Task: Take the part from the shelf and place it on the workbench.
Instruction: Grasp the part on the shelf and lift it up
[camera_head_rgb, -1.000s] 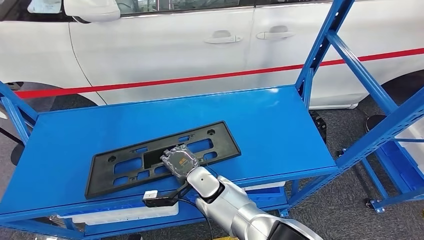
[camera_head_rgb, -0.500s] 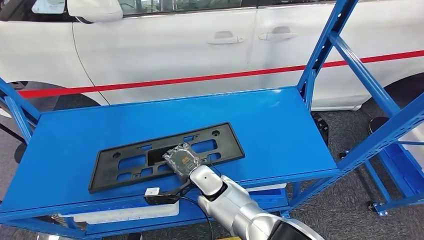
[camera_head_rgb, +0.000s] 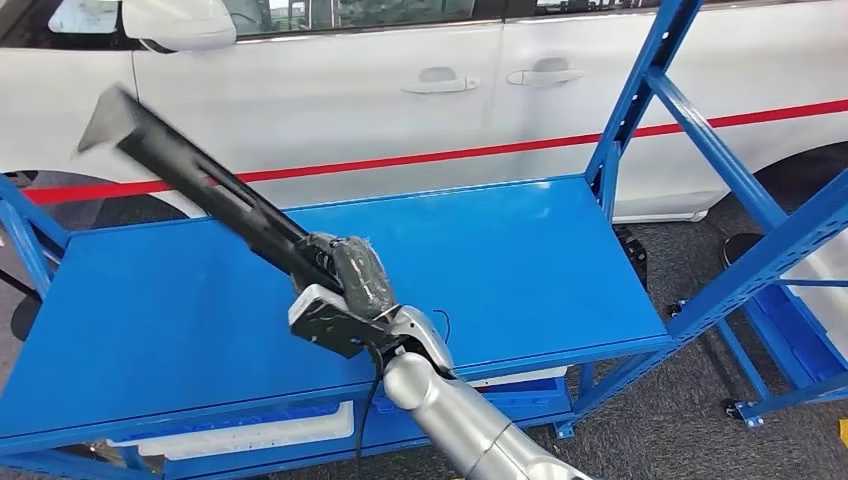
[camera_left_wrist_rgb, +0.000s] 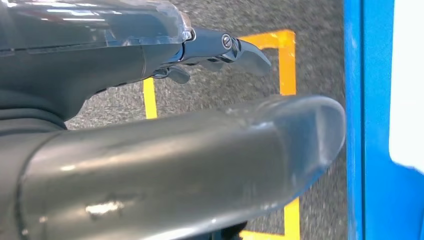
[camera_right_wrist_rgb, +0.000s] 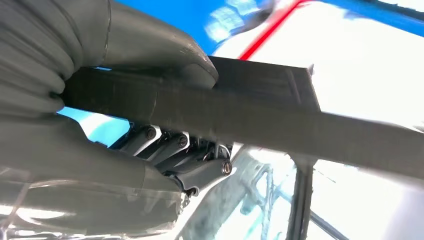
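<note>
Item, to the left: my left hand (camera_left_wrist_rgb: 200, 125), thick grey thumb and darker fingers (camera_left_wrist_rgb: 235, 47) extended and apart, holding nothing, hangs over grey speckled floor (camera_left_wrist_rgb: 225, 20) marked with yellow tape lines (camera_left_wrist_rgb: 286, 65). Item, centre: the long flat black plastic part (camera_head_rgb: 200, 180), lifted clear of the blue metal shelf (camera_head_rgb: 520, 250) and tilted steeply, its far end high at the left against the white car (camera_head_rgb: 350, 100). Item, right: my right hand (camera_head_rgb: 350, 280), thumb (camera_right_wrist_rgb: 165, 45) on one face and fingers (camera_right_wrist_rgb: 170, 145) curled under the other, grips the part near the middle of its long edge.
</note>
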